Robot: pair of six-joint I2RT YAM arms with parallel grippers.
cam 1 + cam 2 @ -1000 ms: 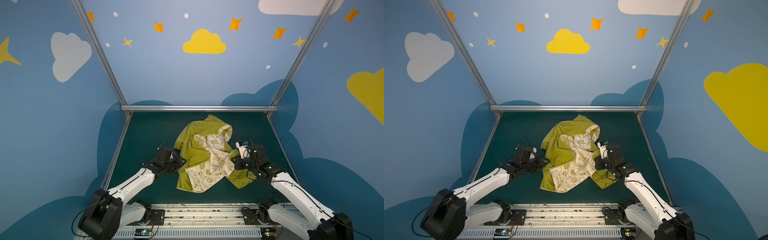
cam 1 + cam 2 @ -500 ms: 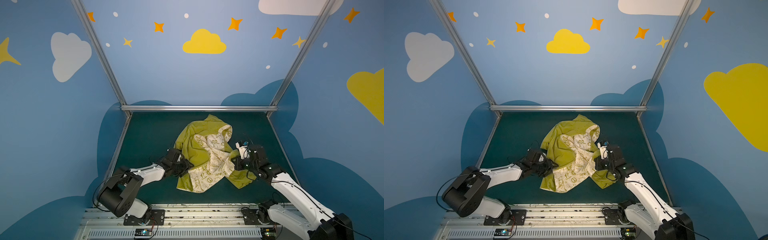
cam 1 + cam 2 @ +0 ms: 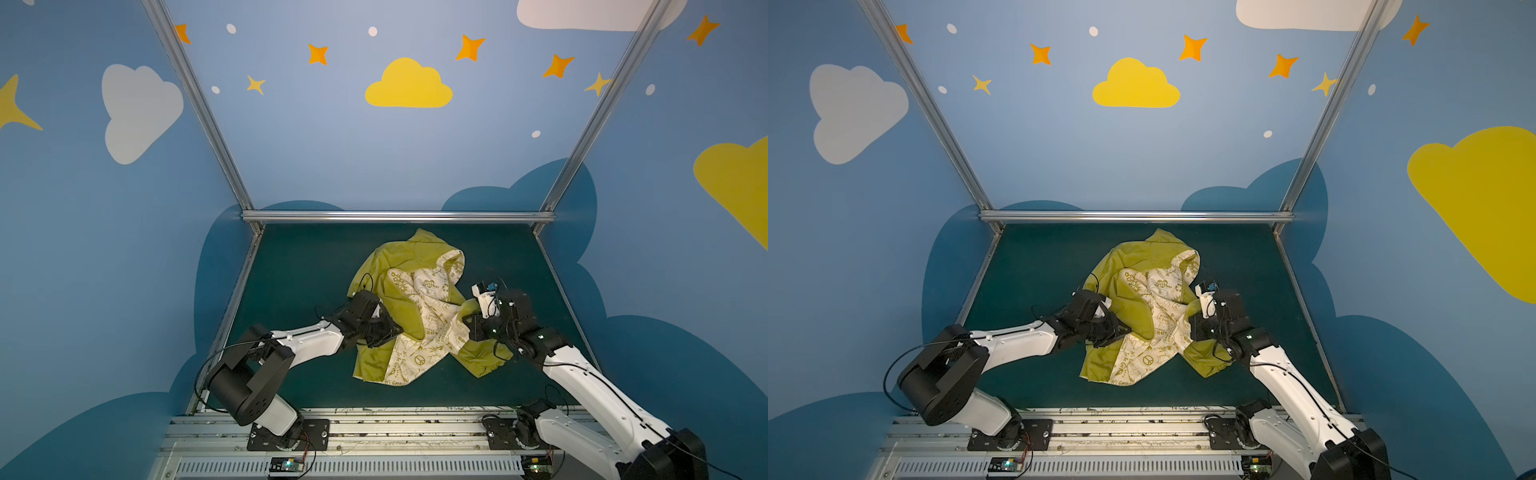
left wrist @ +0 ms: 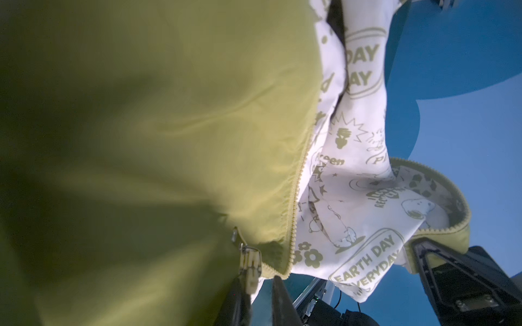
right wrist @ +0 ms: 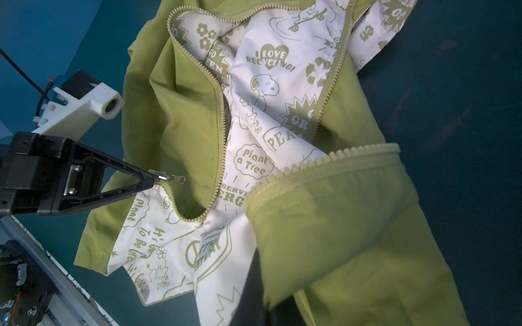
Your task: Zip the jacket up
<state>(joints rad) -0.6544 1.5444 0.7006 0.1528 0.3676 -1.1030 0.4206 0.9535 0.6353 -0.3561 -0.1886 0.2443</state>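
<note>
Mat (image 3: 291,270), left gripper (image 3: 397,331) newly on jacket (image 3: 399,266)

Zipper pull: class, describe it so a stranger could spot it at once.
On the dark green table lies an open olive-yellow jacket with cream printed lining. On its zipper edge, right at the left gripper, sits the zipper pull, the only glinting piece there.

- Blue wall panels (image 3: 374,158) painted with a yellow cloud (image 3: 408,85), white clouds (image 3: 139,110), orange stars (image 3: 470,47) and darker blue cloud shapes (image 3: 519,195).
- Aluminium posts (image 3: 203,112) and a crossbar (image 3: 395,216) frame the corners.
- A dark green mat (image 3: 299,270) covers the tabletop.
</note>
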